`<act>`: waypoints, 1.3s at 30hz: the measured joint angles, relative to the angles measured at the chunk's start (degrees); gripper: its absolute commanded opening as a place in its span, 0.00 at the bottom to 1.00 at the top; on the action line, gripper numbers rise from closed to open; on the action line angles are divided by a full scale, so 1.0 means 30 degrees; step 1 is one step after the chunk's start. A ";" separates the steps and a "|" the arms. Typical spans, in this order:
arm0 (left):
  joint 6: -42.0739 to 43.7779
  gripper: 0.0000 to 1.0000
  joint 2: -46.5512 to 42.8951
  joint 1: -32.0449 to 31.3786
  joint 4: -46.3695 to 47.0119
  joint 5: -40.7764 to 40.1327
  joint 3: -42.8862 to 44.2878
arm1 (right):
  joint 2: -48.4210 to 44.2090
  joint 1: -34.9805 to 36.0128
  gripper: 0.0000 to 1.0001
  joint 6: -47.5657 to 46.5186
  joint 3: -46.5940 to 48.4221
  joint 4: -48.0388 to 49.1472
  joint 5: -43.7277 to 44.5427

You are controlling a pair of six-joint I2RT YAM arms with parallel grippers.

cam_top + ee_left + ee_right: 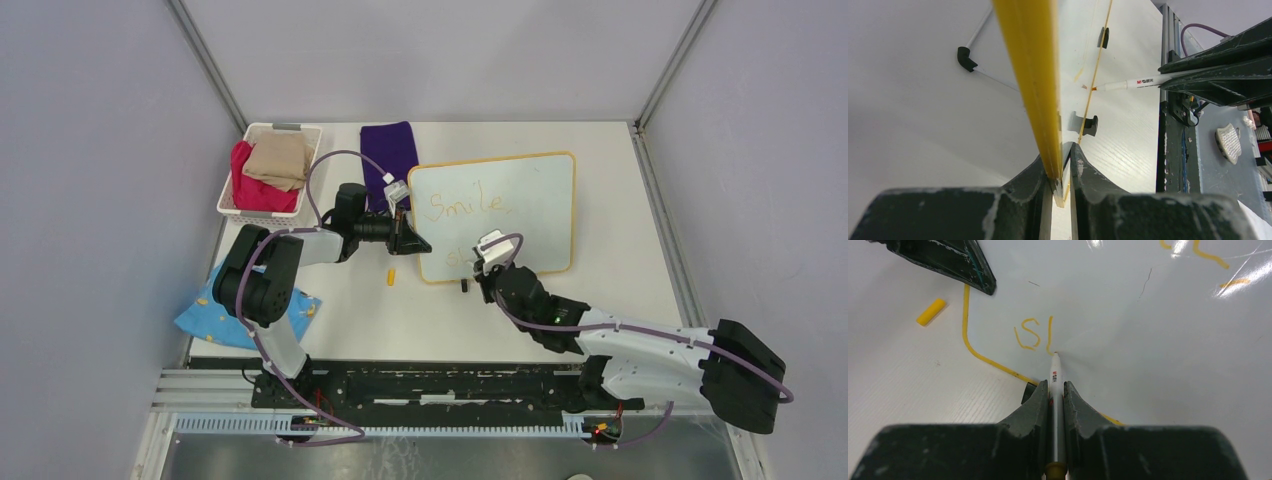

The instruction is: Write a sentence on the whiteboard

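The whiteboard (530, 225) lies on the table with its yellow-orange frame. "Smile," (465, 205) is written on it in orange. Below it a second line shows an "S" (1028, 334) and one upright stroke (1049, 335). My left gripper (415, 240) is shut on the board's left edge; in the left wrist view its jaws (1062, 175) clamp the yellow frame (1033, 75). My right gripper (490, 262) is shut on a white marker (1055, 380). The marker's tip is just off the board near the foot of the stroke. The marker also shows in the left wrist view (1133, 83).
The yellow marker cap (391, 276) lies on the table left of the board, also in the right wrist view (931, 311). A white basket (232, 205) with pink and beige cloths stands at the back left. A purple cloth (390, 150) lies behind the board. A blue cloth (205, 318) lies front left.
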 measured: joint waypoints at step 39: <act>0.0000 0.02 0.0029 0.0000 0.0000 0.0000 0.0007 | 0.0393 -0.0401 0.00 0.0117 0.0729 0.0612 0.0656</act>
